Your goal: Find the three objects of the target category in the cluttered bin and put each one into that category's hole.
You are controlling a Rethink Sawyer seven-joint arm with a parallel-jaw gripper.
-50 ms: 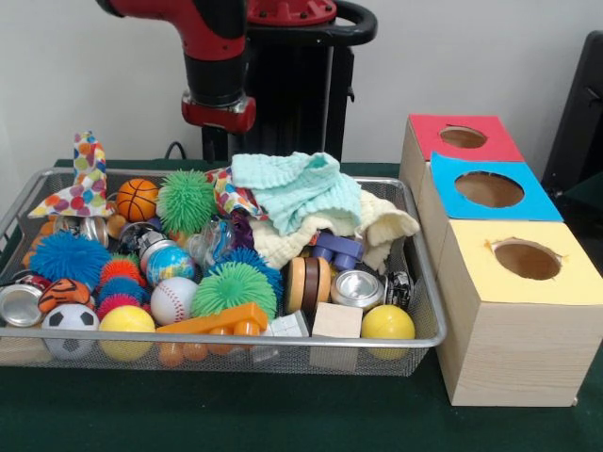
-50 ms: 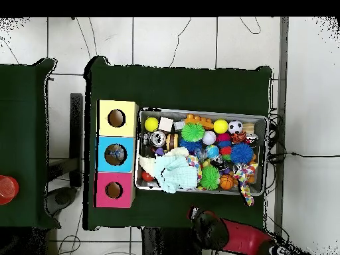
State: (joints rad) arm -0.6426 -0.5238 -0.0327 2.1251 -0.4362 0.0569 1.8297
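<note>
A wire mesh bin (image 1: 415, 282) (image 2: 268, 143) is packed with mixed objects. Among them are a small basketball (image 1: 138, 199), a baseball (image 1: 172, 299), a soccer ball (image 1: 70, 325), yellow balls (image 1: 387, 323) (image 1: 126, 321), green spiky balls (image 1: 186, 201) (image 1: 233, 287), a blue spiky ball (image 1: 68, 256), folded cloths (image 1: 300, 191), a wooden cube (image 1: 336, 320) and a metal tin (image 1: 357, 287). Beside the bin stand three wooden boxes with round holes: red top (image 1: 426, 137), blue top (image 1: 443, 193), yellow top (image 1: 476, 268). My gripper (image 1: 219, 113) (image 2: 202, 222) hangs behind the bin's far rim, low over the table and touching none of the objects.
The bin and boxes sit on a dark green table cover (image 1: 283, 414). A patterned cloth cone (image 1: 87, 174) sticks up over the bin's left corner. An orange plastic piece (image 1: 212, 320) lies along the near rim. A red object (image 2: 6, 189) rests on a neighbouring table.
</note>
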